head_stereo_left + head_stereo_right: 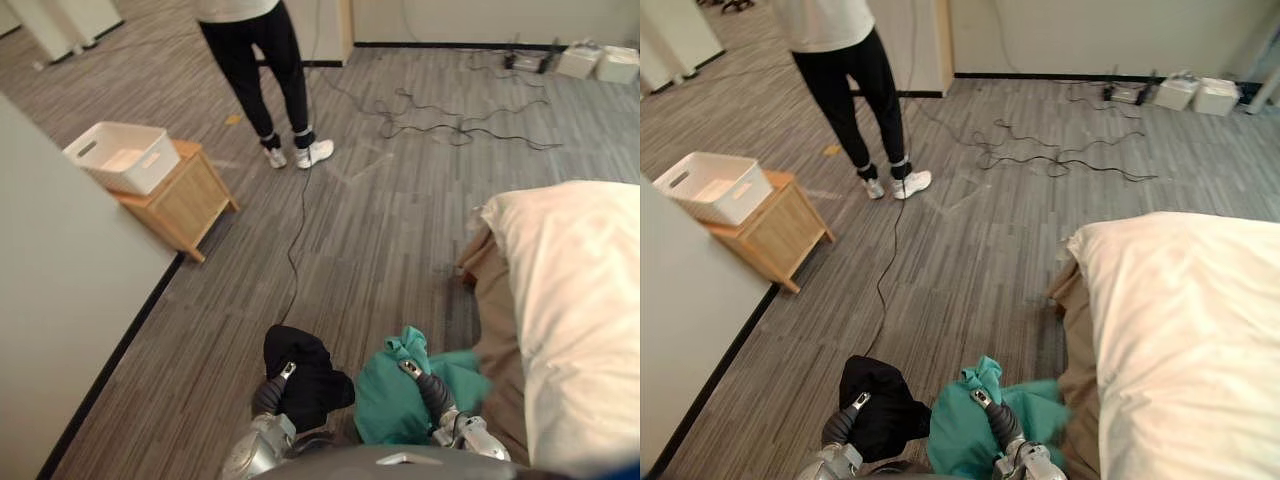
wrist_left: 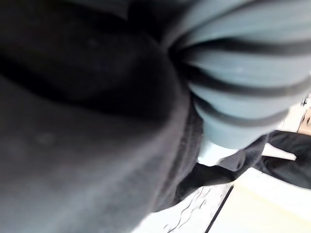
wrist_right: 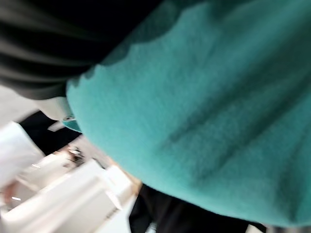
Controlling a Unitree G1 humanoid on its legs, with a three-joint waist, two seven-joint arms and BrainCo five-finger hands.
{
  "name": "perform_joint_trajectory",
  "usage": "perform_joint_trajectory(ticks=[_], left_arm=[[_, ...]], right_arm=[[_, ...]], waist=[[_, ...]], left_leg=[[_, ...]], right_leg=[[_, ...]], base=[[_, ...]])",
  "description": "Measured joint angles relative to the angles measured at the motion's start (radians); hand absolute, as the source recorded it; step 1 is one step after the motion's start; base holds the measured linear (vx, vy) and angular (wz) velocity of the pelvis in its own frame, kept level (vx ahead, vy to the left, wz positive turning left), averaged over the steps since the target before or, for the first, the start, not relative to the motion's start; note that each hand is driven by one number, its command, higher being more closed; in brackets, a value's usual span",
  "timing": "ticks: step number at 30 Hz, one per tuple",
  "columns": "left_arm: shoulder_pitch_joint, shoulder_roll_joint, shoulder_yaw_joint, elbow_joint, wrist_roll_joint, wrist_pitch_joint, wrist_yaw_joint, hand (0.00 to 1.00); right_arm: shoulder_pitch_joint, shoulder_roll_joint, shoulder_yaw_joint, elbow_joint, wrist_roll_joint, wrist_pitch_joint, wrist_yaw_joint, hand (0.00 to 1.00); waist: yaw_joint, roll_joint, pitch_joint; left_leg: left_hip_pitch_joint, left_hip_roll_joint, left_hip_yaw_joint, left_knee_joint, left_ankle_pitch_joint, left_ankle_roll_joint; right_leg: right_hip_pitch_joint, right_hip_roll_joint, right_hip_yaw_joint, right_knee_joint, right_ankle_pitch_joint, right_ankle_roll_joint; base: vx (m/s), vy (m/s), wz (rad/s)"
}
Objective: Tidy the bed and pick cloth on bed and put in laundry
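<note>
A bunched black cloth [image 1: 302, 376] hangs from my left hand [image 1: 268, 394], low in the middle of the head views. In the left wrist view the black cloth [image 2: 82, 121] lies against the hand's ribbed cover [image 2: 243, 82]. A teal-green cloth [image 1: 392, 398] hangs from my right hand [image 1: 433, 392], just right of the black one and beside the bed's corner. The right wrist view shows the green cloth [image 3: 204, 111] under the dark cover [image 3: 53, 43]. The bed [image 1: 585, 310] with its cream duvet stands at the right. A white laundry basket [image 1: 118, 155] sits far off at the left.
The basket rests on a small wooden side table [image 1: 185, 205] against a pale wall [image 1: 60, 300] at the left. A person [image 1: 262, 75] in dark trousers stands beyond, on the grey floor. Loose cables [image 1: 440, 120] lie on the floor, and white boxes [image 1: 598, 62] sit at the far right.
</note>
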Motion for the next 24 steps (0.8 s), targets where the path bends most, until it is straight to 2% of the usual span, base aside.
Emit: perform_joint_trajectory(ticks=[1, 4, 5, 6, 9, 11, 12, 13, 14, 15, 16, 17, 18, 24], left_arm=[[-0.009, 0.011, -0.012, 0.000, -0.006, 0.003, 0.001, 1.00], [-0.032, 0.022, -0.041, 0.000, -0.007, 0.004, -0.008, 1.00], [-0.046, 0.024, -0.046, 0.000, -0.006, 0.004, -0.014, 1.00], [-0.054, 0.028, -0.046, 0.003, -0.005, 0.004, -0.024, 1.00], [-0.042, 0.049, -0.051, 0.004, -0.005, 0.004, -0.035, 1.00], [-0.028, 0.067, -0.066, 0.004, -0.005, 0.004, -0.053, 1.00], [-0.016, 0.071, -0.071, 0.004, -0.002, 0.003, -0.065, 1.00], [-0.010, 0.075, -0.073, 0.004, 0.002, 0.003, -0.070, 1.00], [0.001, 0.087, -0.081, 0.004, 0.002, 0.003, -0.075, 1.00], [0.005, 0.097, -0.084, 0.005, 0.003, 0.004, -0.079, 1.00], [0.008, 0.093, -0.084, 0.003, 0.003, 0.004, -0.081, 1.00], [0.022, 0.078, -0.088, 0.003, 0.006, 0.004, -0.095, 1.00], [0.063, 0.065, -0.124, -0.014, 0.006, 0.003, -0.113, 1.00], [0.062, 0.063, -0.125, 0.000, 0.010, -0.001, -0.113, 1.00]], right_arm=[[0.012, 0.000, 0.006, 0.000, -0.006, -0.003, -0.003, 1.00], [0.032, 0.001, 0.015, -0.011, -0.001, -0.031, -0.043, 1.00], [0.032, -0.003, 0.016, -0.009, 0.002, -0.036, -0.052, 1.00], [0.032, 0.000, 0.015, -0.006, 0.006, -0.048, -0.070, 1.00], [0.034, 0.003, 0.006, 0.015, 0.046, -0.051, -0.072, 1.00], [0.042, 0.003, -0.001, 0.033, 0.046, -0.061, -0.072, 1.00], [0.047, 0.004, -0.001, 0.035, 0.046, -0.063, -0.071, 1.00], [0.048, 0.004, -0.001, 0.035, 0.046, -0.063, -0.069, 1.00], [0.053, 0.010, -0.001, 0.035, 0.046, -0.063, -0.068, 1.00], [0.055, 0.012, -0.005, 0.035, 0.046, -0.061, -0.068, 1.00], [0.055, 0.013, -0.004, 0.035, 0.046, -0.061, -0.068, 1.00], [0.061, 0.013, -0.011, 0.032, 0.046, -0.061, -0.068, 1.00], [0.054, 0.008, -0.004, 0.033, 0.045, -0.037, -0.073, 1.00], [0.026, 0.009, -0.008, 0.052, 0.045, -0.037, -0.073, 1.00]], waist=[[-0.003, -0.001, 0.004], [-0.009, -0.006, 0.004], [-0.009, -0.013, 0.006], [-0.002, -0.018, 0.020], [-0.003, -0.039, 0.010], [0.006, -0.050, 0.003], [0.013, -0.056, 0.000], [0.021, -0.064, -0.005], [0.031, -0.075, -0.011], [0.029, -0.087, -0.016], [0.030, -0.085, -0.016], [0.022, -0.084, -0.017], [-0.025, -0.076, -0.060], [-0.022, -0.077, -0.060]], left_leg=[[0.007, -0.002, -0.041, 0.001, 0.001, -0.001], [-0.002, -0.003, -0.165, 0.015, -0.006, -0.016], [0.000, -0.002, -0.182, 0.017, -0.011, -0.010], [0.007, -0.002, -0.237, 0.029, -0.001, -0.024], [0.012, -0.002, -0.330, 0.031, 0.010, -0.041], [0.015, -0.002, -0.363, 0.038, 0.005, -0.054], [0.014, -0.002, -0.367, 0.043, -0.004, -0.079], [0.013, -0.003, -0.361, 0.046, -0.010, -0.088], [0.012, -0.012, -0.355, 0.047, -0.020, -0.102], [0.011, -0.009, -0.323, 0.053, -0.052, -0.114], [0.011, 0.012, -0.256, 0.066, -0.085, -0.116], [0.008, 0.038, -0.170, 0.096, -0.082, -0.133], [0.070, 0.074, -0.155, -0.039, 0.032, -0.129], [0.066, 0.075, -0.154, -0.041, 0.032, -0.130]], right_leg=[[-0.038, -0.006, 0.059, 0.031, -0.014, -0.015], [-0.161, 0.039, 0.295, 0.023, -0.039, 0.005], [-0.174, 0.046, 0.320, 0.011, -0.039, 0.004], [-0.196, 0.069, 0.390, -0.033, -0.039, 0.005], [-0.236, 0.125, 0.562, -0.101, -0.037, 0.007], [-0.243, 0.150, 0.634, -0.144, -0.025, 0.023], [-0.235, 0.152, 0.633, -0.193, -0.004, 0.024], [-0.231, 0.151, 0.633, -0.220, 0.021, 0.018], [-0.213, 0.144, 0.632, -0.259, 0.112, 0.002], [-0.186, 0.139, 0.632, -0.296, 0.115, 0.024], [-0.177, 0.143, 0.629, -0.307, 0.115, 0.024], [-0.157, 0.149, 0.626, -0.318, 0.115, 0.024], [-0.086, 0.234, 0.633, -0.498, 0.142, 0.023], [-0.086, 0.235, 0.633, -0.503, 0.142, 0.023]], base=[[0.09, -0.002, 1.00], [0.07, -0.029, 1.28], [0.11, -0.079, 1.55], [0.12, -0.068, 1.07], [0.14, -0.069, 1.08], [0.20, -0.090, 0.69], [0.17, -0.066, 0.33], [0.15, -0.069, 0.03], [0.13, -0.112, -0.09], [0.11, -0.136, -0.12], [0.08, -0.189, 0.10], [0.02, -0.120, 0.08], [0.02, -0.084, 0.14], [0.00, 0.000, 0.00]])
